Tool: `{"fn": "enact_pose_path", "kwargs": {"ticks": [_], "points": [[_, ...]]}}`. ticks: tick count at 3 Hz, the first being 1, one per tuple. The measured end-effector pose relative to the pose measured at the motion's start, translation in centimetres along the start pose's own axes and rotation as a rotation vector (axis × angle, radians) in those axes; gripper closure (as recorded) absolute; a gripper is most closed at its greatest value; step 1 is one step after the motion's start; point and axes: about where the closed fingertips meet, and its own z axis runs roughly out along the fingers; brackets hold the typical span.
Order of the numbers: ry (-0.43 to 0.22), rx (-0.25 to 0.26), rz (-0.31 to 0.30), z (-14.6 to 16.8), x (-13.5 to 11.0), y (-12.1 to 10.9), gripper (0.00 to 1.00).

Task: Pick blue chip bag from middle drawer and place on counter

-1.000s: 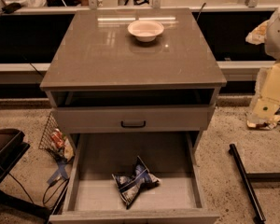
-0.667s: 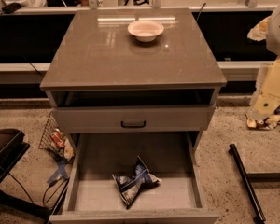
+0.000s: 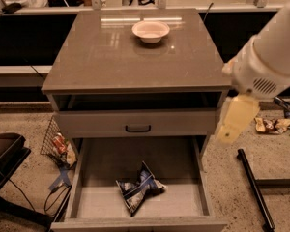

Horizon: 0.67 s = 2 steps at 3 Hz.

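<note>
My hand (image 3: 237,119) hangs off the right side of the cabinet, at 3 o'clock from the middle of the view. It sits below my white arm (image 3: 268,57) and level with the shut drawer front (image 3: 101,123). It is in the air and touches nothing. I see nothing in its grip, and I cannot tell how far open it is.

The bag (image 3: 139,187) lies crumpled on the floor of the open drawer (image 3: 106,163), near the front edge at 6 o'clock. It is clear of both side walls and well apart from my hand. The drawer is pulled out toward me beneath the shut front, which has a small black handle (image 3: 137,128).

The counter (image 3: 111,57) tops the cabinet. A white bowl (image 3: 151,31) stands upright on it toward the back, at 12 o'clock.

At 3 o'clock, beyond my hand, some wrappers (image 3: 270,124) lie on the ground. A black pole (image 3: 253,187) lies at 4 o'clock. At 9 o'clock a wire basket (image 3: 52,138) leans by the cabinet's left side.
</note>
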Motion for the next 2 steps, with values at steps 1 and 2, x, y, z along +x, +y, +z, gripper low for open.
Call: {"fn": "enact_pose_path", "kwargs": {"ticks": [1, 2], "points": [[-0.103, -0.069, 0.017, 6.5, -0.3, 3.8, 0.00], [-0.236, -0.147, 0.026, 15.8, 1.4, 9.4, 0.00]]}}
